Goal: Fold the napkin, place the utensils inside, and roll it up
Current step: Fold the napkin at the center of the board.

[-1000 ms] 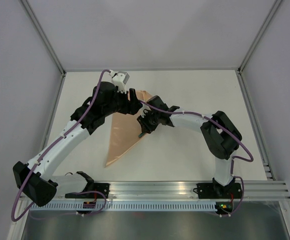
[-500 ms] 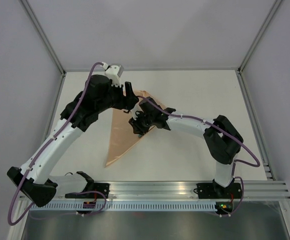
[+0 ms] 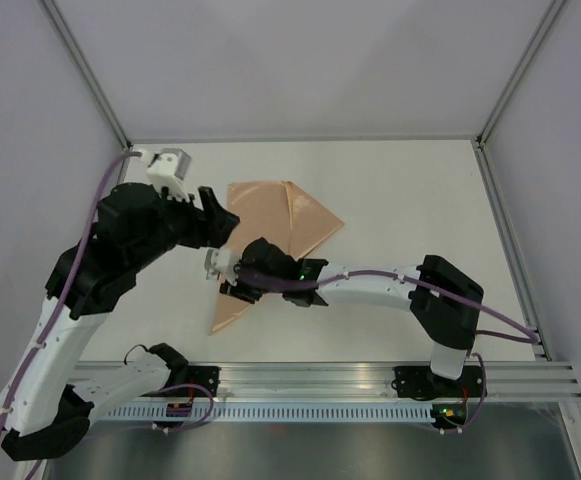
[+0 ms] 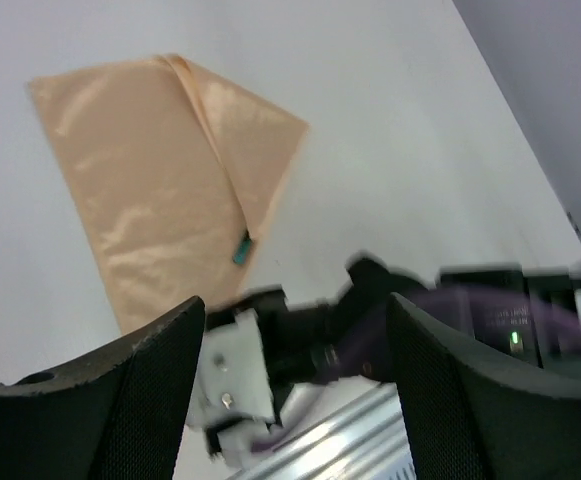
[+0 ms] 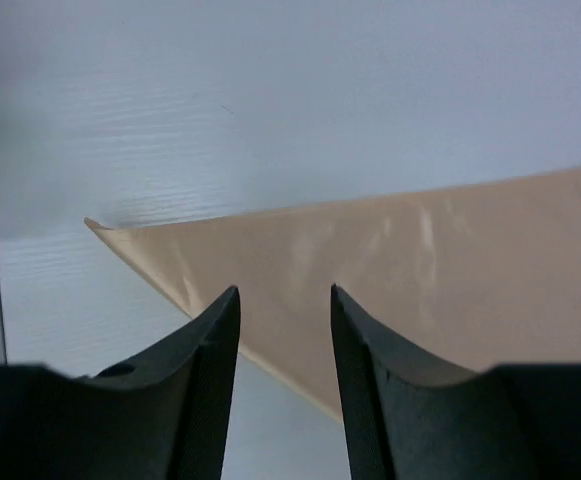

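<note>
The napkin (image 3: 270, 225) lies flat on the white table, folded into a light orange-tan triangle whose long point (image 3: 220, 322) reaches toward the near edge. In the left wrist view the napkin (image 4: 150, 170) has a folded flap along its right side, and a small teal tip (image 4: 240, 248) sticks out at the flap's edge. No utensils show otherwise. My left gripper (image 3: 220, 218) hangs open at the napkin's left edge, raised off the table, its jaws wide with nothing between them (image 4: 295, 335). My right gripper (image 3: 226, 285) stands part open, raised well above the napkin's (image 5: 440, 270) narrow near part, fingers apart (image 5: 283, 300).
An aluminium rail (image 3: 370, 375) runs along the near edge by the arm bases. Grey walls and slanted frame posts (image 3: 90, 80) close in the white table (image 3: 420, 190) at the back and sides. My right arm (image 3: 370, 285) stretches across the table's near half.
My left arm has drawn back to the left, uncovering the napkin, and its jaws have widened. My right gripper has slid from the napkin's right edge down-left to its near part.
</note>
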